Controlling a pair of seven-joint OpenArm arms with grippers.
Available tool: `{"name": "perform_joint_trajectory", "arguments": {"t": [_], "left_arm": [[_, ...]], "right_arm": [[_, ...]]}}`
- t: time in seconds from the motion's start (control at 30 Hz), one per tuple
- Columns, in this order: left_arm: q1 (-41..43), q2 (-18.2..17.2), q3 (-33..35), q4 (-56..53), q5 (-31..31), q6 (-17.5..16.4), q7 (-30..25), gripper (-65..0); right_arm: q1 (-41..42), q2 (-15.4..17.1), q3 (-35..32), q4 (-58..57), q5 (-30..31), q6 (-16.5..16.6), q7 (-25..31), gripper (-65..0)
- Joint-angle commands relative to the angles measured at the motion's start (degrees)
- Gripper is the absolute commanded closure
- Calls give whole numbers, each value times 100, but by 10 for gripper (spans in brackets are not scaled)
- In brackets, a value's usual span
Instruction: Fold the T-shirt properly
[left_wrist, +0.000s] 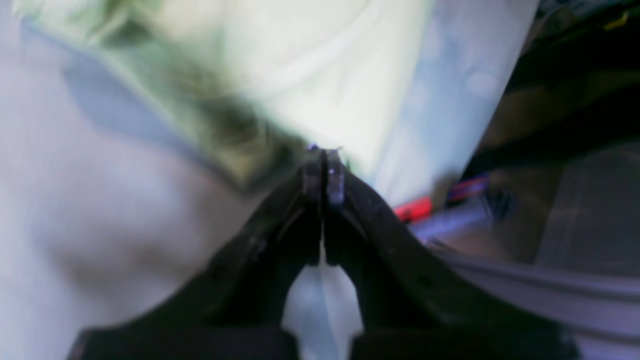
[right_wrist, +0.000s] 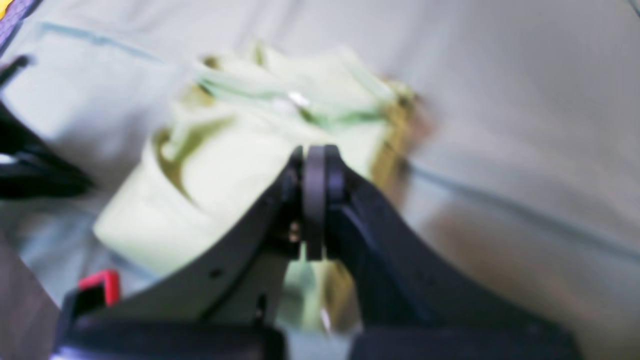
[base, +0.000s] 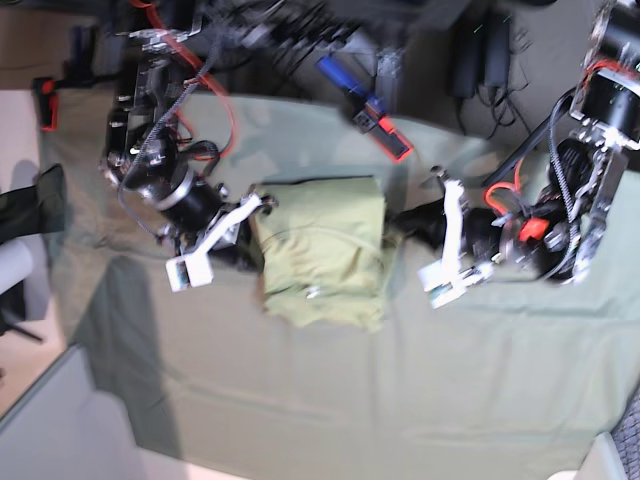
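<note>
The light yellow-green T-shirt (base: 325, 250) lies folded into a thick rectangle in the middle of the grey-green table cloth (base: 450, 380). My right gripper (base: 256, 232) is at the shirt's left edge. In the right wrist view it (right_wrist: 314, 167) is shut above the shirt (right_wrist: 235, 165), and a white label (right_wrist: 296, 99) shows near the far fold. My left gripper (base: 398, 222) is at the shirt's right edge. In the left wrist view it (left_wrist: 324, 167) is shut, tips at the blurred shirt edge (left_wrist: 320, 75). I see no cloth between either pair of pads.
A blue and red tool (base: 365, 108) lies on the cloth behind the shirt. A dark cloth (base: 25, 205) hangs at the left table edge. Cables and arm bases crowd the back. The cloth's front half (base: 330, 400) holds nothing.
</note>
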Motion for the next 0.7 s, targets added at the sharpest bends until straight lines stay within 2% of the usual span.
{"name": "perform_joint_trajectory", "arguments": {"t": [0.0,0.2,0.33,0.47,0.67], "left_arm": [[-57,-144,-28,251,-136,-49,-111,0],[551,-807,-31,920,114,-49,-107,0],[960,-1108,-221,1115,234,-49,-109,0],[1453,-1276,-804,1377,225,-49,-109,0],[2328,-1357,-1961,1547,28,-49,-107,0]], "right_arm": [[-46,44,179,140,103,173,131,0],[-813,151,918,153,496,173,42,0],[-1320,205,1314,153,787,173,-17,0],[-1827,280,1582,184,1156,175,-107,0],[-2566,313,1679,422,1152,175,-120,0]]}}
